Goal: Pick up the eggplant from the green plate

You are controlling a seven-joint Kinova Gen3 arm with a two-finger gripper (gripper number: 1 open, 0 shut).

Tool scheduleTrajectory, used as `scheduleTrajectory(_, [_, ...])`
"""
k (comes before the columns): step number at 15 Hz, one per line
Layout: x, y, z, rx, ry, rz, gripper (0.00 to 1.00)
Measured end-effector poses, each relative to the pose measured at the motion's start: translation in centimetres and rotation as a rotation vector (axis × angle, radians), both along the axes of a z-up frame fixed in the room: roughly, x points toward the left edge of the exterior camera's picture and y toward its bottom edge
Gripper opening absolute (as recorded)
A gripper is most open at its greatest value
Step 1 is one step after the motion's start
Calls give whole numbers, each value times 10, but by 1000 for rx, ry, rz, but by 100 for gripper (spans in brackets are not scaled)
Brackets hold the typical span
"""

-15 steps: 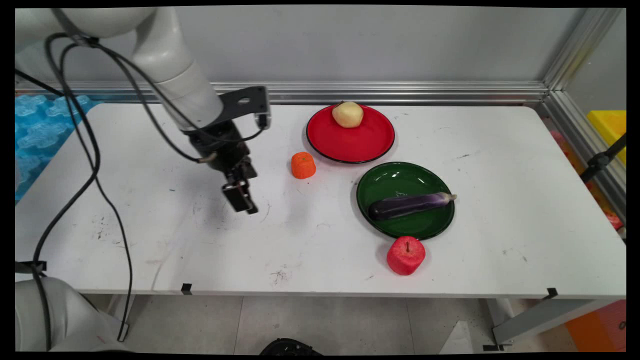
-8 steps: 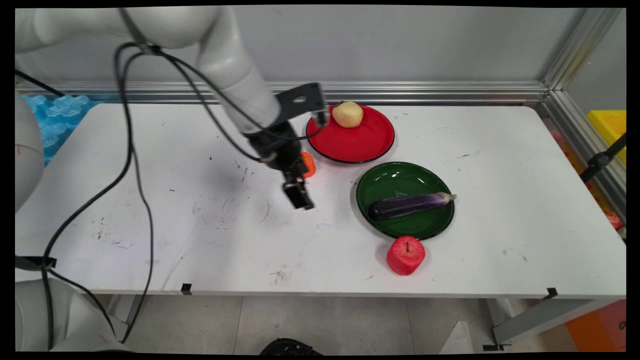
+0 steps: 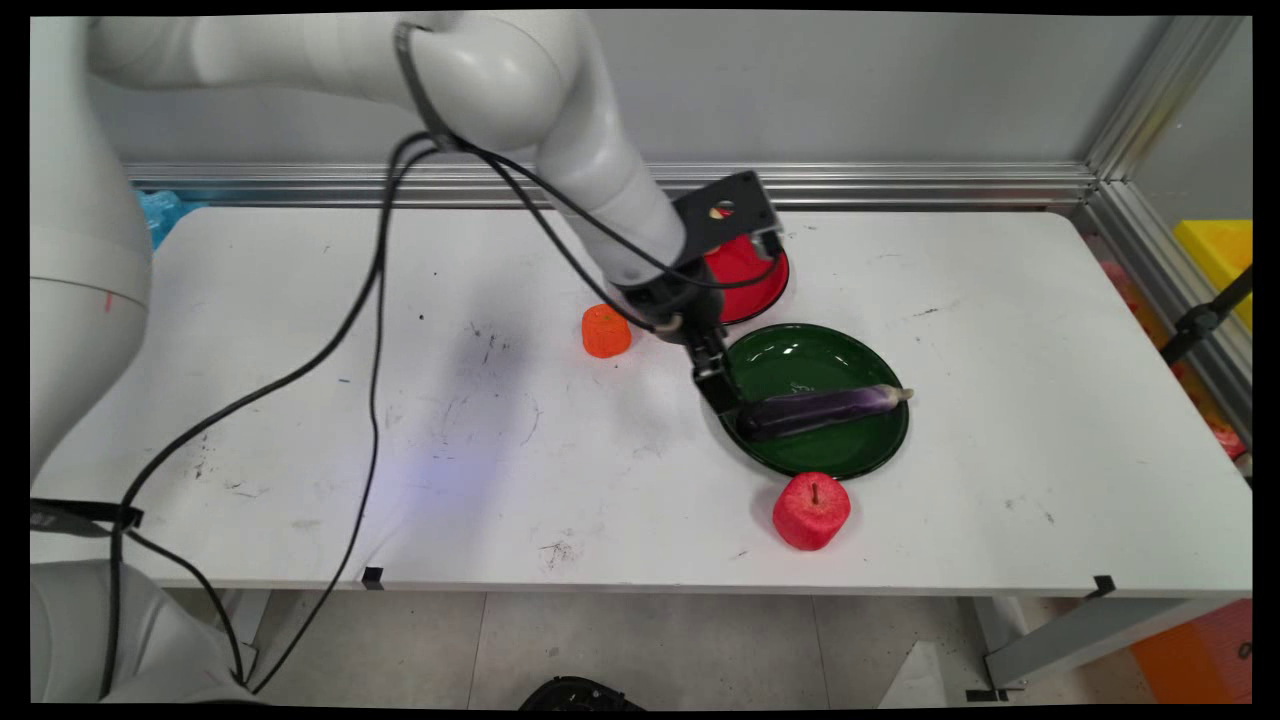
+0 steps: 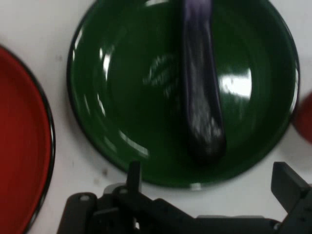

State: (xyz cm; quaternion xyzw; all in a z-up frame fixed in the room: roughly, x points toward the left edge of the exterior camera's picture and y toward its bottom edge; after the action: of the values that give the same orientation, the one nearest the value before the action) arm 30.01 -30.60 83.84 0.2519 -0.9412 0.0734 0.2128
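Note:
My gripper (image 3: 722,395) hangs over the left rim of a green plate (image 3: 800,355), close to the dark blunt end of a purple eggplant (image 3: 820,410) that lies across the plate. In the hand view the eggplant (image 4: 200,97) runs up the middle of the green plate (image 4: 97,97), its near end just beyond my open gripper (image 4: 209,180). Nothing sits between the two fingers (image 4: 134,171).
A red plate (image 3: 745,280) behind the green one is mostly covered by my arm; its edge (image 4: 19,146) shows in the hand view. An orange fruit (image 3: 606,331) sits to the left. A red apple (image 3: 811,510) stands just in front of the green plate.
The arm has swung right across the table, from left of the orange fruit to the green plate's left rim. It now covers the pale fruit on the red plate.

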Motion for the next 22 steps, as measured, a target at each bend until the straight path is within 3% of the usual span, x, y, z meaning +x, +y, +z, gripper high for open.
scheduleTrajectory(11, [-51, -24, -50, -41, 54, 22, 100])
scheduleTrajectory(20, [-63, -28, -80, -38, 60, 54, 100])
scheduleTrajectory(21, [-63, -28, -83, -37, 60, 55, 0])
scheduleTrajectory(22, [-64, -27, -85, -35, 61, 55, 0])
